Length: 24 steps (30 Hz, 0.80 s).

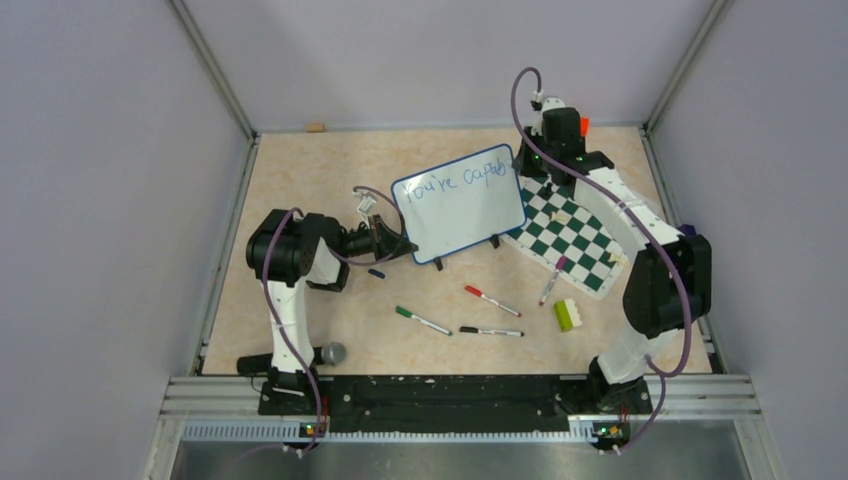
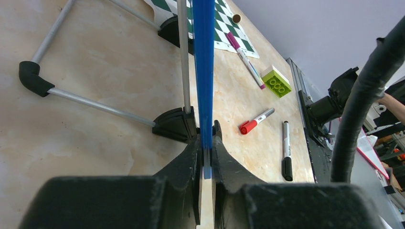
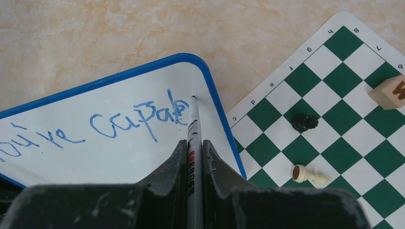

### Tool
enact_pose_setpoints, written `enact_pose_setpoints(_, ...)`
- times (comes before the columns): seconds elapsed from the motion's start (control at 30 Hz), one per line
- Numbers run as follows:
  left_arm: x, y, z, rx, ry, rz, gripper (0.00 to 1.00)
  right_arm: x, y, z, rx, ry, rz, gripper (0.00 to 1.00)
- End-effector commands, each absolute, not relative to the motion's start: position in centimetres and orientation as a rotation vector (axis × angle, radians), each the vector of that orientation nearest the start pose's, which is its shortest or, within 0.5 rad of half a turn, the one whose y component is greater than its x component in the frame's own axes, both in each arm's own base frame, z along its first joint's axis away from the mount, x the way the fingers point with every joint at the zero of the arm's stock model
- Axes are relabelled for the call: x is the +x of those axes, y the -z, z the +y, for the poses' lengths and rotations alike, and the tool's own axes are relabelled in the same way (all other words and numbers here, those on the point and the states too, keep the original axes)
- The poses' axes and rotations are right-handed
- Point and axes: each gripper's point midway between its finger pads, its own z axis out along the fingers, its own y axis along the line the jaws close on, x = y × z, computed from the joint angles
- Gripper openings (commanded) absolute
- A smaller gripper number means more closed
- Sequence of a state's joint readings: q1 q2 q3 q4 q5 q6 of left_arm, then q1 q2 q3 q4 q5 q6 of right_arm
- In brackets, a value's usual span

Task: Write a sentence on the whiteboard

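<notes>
The whiteboard [image 1: 460, 205] stands tilted on its black feet at mid-table, with a blue frame. My left gripper [image 1: 400, 245] is shut on its left edge; the left wrist view shows the blue frame [image 2: 204, 71] pinched between the jaws of this gripper [image 2: 206, 138]. The sentence [image 3: 138, 119] reads "You're capab" in blue along the top. My right gripper [image 3: 194, 143] is shut on a grey marker [image 3: 193, 119], whose tip touches the board just after the last letter, near the top right corner. From above, the right gripper [image 1: 530, 168] hangs over that corner.
A green-and-white chess mat [image 1: 570, 235] lies right of the board, with a black piece [image 3: 304, 122], a pale pawn [image 3: 309, 174] and a wooden block [image 3: 391, 91] on it. In front lie red [image 1: 492, 300], green [image 1: 422, 320], black [image 1: 490, 331] and purple [image 1: 551, 280] markers and a green brick [image 1: 567, 315].
</notes>
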State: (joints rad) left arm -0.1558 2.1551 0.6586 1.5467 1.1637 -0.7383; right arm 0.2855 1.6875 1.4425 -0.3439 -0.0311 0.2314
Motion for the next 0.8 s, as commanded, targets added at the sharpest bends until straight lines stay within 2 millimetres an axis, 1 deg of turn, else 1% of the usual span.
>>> enact_pose_setpoints(0.0,32.5,-8.5,-22.6,0.658,1.515,1.608,0.04,46.7,-21.2,15.2,-0.074,-0.351,2.144,0.00)
enact_pose_setpoints(0.03,32.5,-8.5,-22.6,0.658,1.515,1.608,0.04,46.4,-20.8,15.1,-0.077,-0.354,2.157,0.00)
enact_pose_setpoints(0.23,32.5,-8.5,-22.6,0.658,1.515,1.608,0.04,44.6,-19.2,14.8,-0.095,-0.349,2.204,0.00)
enact_pose_setpoints(0.43,32.5,-8.5,-22.6,0.659,1.514,1.607,0.04,43.7,-18.6,14.6,-0.105,-0.345,2.224,0.00)
enact_pose_setpoints(0.53,32.5,-8.5,-22.6,0.659,1.515,1.607,0.04,43.7,-19.3,14.6,-0.097,-0.352,2.205,0.00)
enact_pose_setpoints(0.67,32.5,-8.6,-22.6,0.659,1.515,1.607,0.04,43.8,-21.2,14.4,-0.083,-0.353,2.158,0.00)
enact_pose_setpoints(0.77,32.5,-8.5,-22.6,0.659,1.516,1.608,0.04,43.8,-22.1,14.3,-0.081,-0.351,2.137,0.00)
